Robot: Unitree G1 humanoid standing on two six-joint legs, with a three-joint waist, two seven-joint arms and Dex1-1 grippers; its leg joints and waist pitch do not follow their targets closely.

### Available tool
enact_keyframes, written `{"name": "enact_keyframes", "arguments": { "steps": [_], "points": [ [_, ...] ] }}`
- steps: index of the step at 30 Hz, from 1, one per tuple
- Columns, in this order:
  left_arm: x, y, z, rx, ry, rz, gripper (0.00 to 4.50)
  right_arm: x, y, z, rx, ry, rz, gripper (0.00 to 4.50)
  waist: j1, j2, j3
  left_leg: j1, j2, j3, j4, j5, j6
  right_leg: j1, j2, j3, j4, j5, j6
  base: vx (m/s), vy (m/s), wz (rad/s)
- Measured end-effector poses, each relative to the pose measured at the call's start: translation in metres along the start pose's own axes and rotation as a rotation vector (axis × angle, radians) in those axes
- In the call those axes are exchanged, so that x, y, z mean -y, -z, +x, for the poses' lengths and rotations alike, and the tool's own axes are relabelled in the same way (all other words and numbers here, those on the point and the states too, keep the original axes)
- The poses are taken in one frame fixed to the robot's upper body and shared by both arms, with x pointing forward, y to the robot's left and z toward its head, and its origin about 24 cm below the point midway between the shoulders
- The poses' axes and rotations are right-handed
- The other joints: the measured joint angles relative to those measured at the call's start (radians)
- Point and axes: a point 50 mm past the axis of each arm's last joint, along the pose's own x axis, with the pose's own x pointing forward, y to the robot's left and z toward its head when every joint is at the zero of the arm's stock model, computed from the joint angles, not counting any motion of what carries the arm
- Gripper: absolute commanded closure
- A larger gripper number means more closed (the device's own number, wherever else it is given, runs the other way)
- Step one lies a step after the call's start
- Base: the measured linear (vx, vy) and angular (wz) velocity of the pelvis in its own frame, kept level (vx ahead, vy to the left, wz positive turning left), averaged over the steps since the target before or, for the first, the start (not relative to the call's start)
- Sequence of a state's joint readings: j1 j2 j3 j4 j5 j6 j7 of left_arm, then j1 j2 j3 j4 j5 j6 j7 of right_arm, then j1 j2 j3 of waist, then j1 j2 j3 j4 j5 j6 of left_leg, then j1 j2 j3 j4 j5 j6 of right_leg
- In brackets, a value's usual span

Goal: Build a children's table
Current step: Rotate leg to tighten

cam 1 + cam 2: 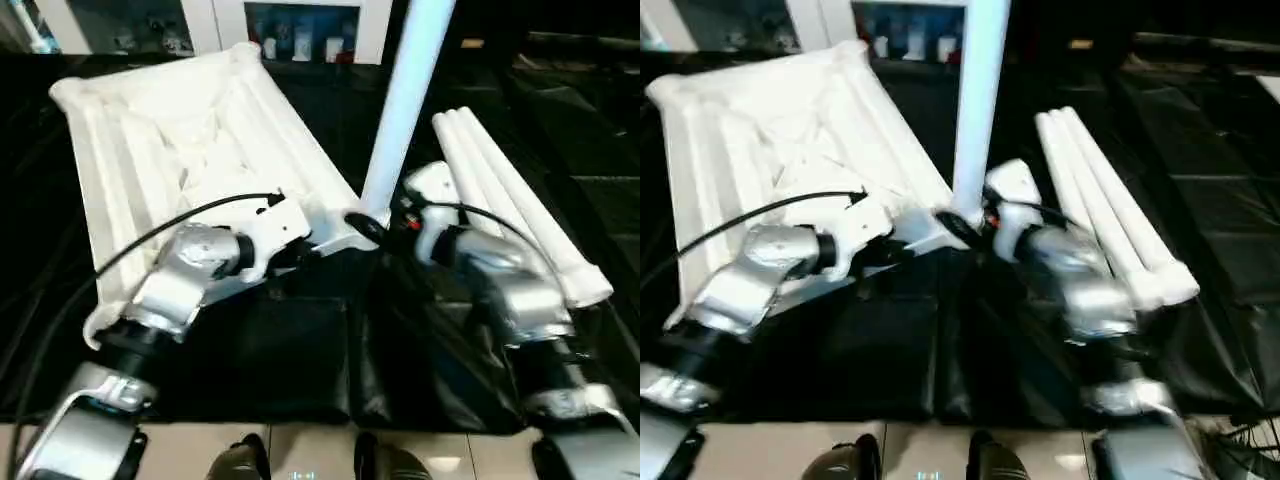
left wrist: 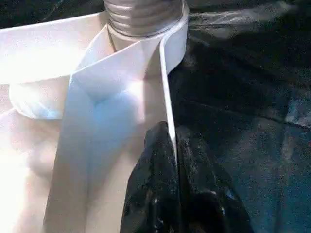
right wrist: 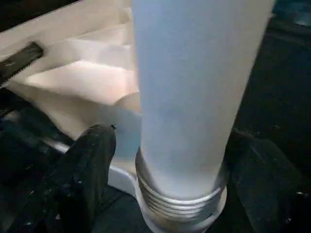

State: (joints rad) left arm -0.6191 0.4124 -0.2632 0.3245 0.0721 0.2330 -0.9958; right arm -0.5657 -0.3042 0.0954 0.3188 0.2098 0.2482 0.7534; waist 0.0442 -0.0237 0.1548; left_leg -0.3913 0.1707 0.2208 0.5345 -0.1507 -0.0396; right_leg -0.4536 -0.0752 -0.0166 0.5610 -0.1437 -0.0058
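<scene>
White plastic top [image 1: 180, 140] lies underside up on the black sheet; one leg [image 1: 405, 110] stands upright in its near corner socket, threads showing. Your left gripper [image 2: 175, 160] is clamped on the top's rim. Your right gripper [image 3: 170, 160] straddles the leg base, fingers [image 3: 90, 160] spread, not touching. Judgement: first leg is being screwed in; re-grip and turn. Three spare legs [image 1: 520, 200] lie beside.

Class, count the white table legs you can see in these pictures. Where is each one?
4: one leg stands upright in the tabletop's near corner socket; three lie side by side at right. More may be hidden.
</scene>
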Motion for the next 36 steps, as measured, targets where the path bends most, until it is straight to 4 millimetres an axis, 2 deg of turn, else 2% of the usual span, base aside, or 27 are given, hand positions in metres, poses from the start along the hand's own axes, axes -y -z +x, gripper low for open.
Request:
{"name": "enact_keyframes", "arguments": {
  "steps": [4,9,13,25,32,36],
  "points": [
    [0.008,0.006,-0.013,0.021,0.106,0.038,4.50,-0.006,0.005,-0.019,-0.064,-0.164,-0.028,0.83,0.005,0.002,0.001,0.000,0.002,0.000,0.000,-0.003,0.003,0.000,0.001,-0.002,0.003,-0.003,-0.004,0.015,-0.004,0.00],
    [0.018,0.006,-0.014,0.045,0.194,0.042,4.50,-0.015,0.010,-0.018,-0.088,-0.253,-0.029,0.83,0.005,0.011,0.008,0.000,0.002,0.002,0.009,-0.003,0.003,0.000,0.000,0.001,0.008,-0.003,-0.005,0.000,0.000,0.00],
    [0.019,0.008,-0.015,0.046,0.209,0.039,4.50,-0.017,0.011,-0.019,-0.093,-0.285,-0.038,0.83,0.000,0.012,0.011,0.000,0.002,0.002,0.016,-0.006,-0.002,0.000,-0.001,0.002,0.014,-0.004,-0.005,0.000,0.000,0.00],
    [0.022,0.009,-0.016,0.052,0.218,0.051,4.50,-0.018,0.016,-0.024,-0.117,-0.323,-0.085,0.83,-0.007,0.012,0.011,0.000,0.002,0.002,0.017,-0.003,0.002,0.000,-0.002,0.002,0.016,-0.004,-0.004,0.000,0.000,0.00],
    [0.022,0.010,-0.017,0.051,0.218,0.051,4.50,-0.016,0.017,-0.022,-0.105,-0.312,-0.092,1.55,-0.007,0.012,0.011,0.000,0.002,0.002,0.017,-0.003,0.002,0.000,-0.002,0.002,0.016,-0.004,-0.004,0.000,0.000,0.00],
    [0.022,0.010,-0.017,0.049,0.215,0.049,4.50,-0.016,0.018,-0.021,-0.099,-0.312,-0.093,1.72,-0.008,0.012,0.011,0.000,0.002,0.002,0.018,-0.003,0.002,0.000,-0.002,0.002,0.017,-0.004,-0.004,0.000,0.000,0.00]
  ]
}}
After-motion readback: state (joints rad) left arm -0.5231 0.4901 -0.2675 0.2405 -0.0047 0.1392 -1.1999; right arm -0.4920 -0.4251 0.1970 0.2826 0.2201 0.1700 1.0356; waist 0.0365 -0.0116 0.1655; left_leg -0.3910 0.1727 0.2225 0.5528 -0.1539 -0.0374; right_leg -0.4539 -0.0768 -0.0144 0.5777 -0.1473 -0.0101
